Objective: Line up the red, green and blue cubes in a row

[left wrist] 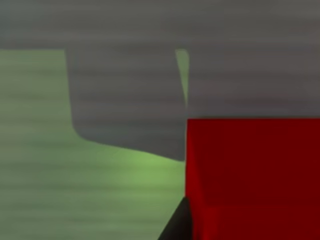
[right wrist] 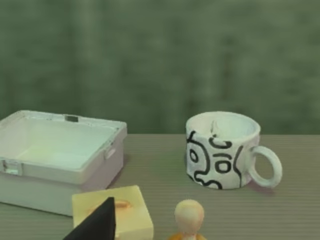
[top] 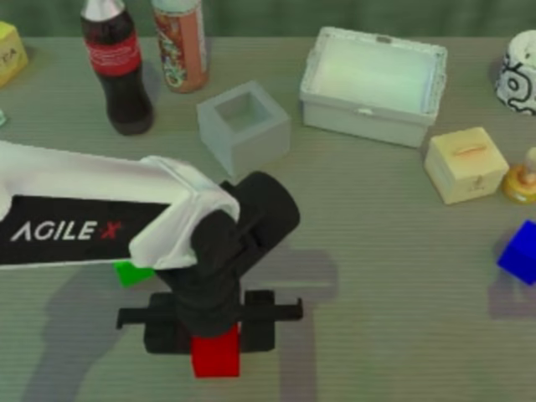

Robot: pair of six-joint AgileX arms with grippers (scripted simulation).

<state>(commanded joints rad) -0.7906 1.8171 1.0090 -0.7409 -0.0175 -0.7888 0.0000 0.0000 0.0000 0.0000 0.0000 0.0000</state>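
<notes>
Gripping the red cube, my left gripper sits low over the near middle of the table, its black fingers pinching the cube from either side along the table's left-right line. That cube has no long axis; it sits square to the table edges, its top face partly covered by my wrist. In the left wrist view the red cube fills the lower right of the frame close up, with one dark fingertip just against its edge.

Just behind and to the left, the green cube peeks out from under my white forearm, mostly hidden. Far off at the table's right edge lies the blue cube, turned corner-on, well apart from the other two.

Beyond these, a hollow grey box stands toward the back, with a white lidless bin to its right and a cream-yellow box nearer the right side. A cola bottle and a can stand at the back left; a patterned mug stands at the back right.

My right arm shows only a dark finger tip in its wrist view, so I cannot tell its grip. A ribbed grey-green surface covers the table, against a dull green wall.
</notes>
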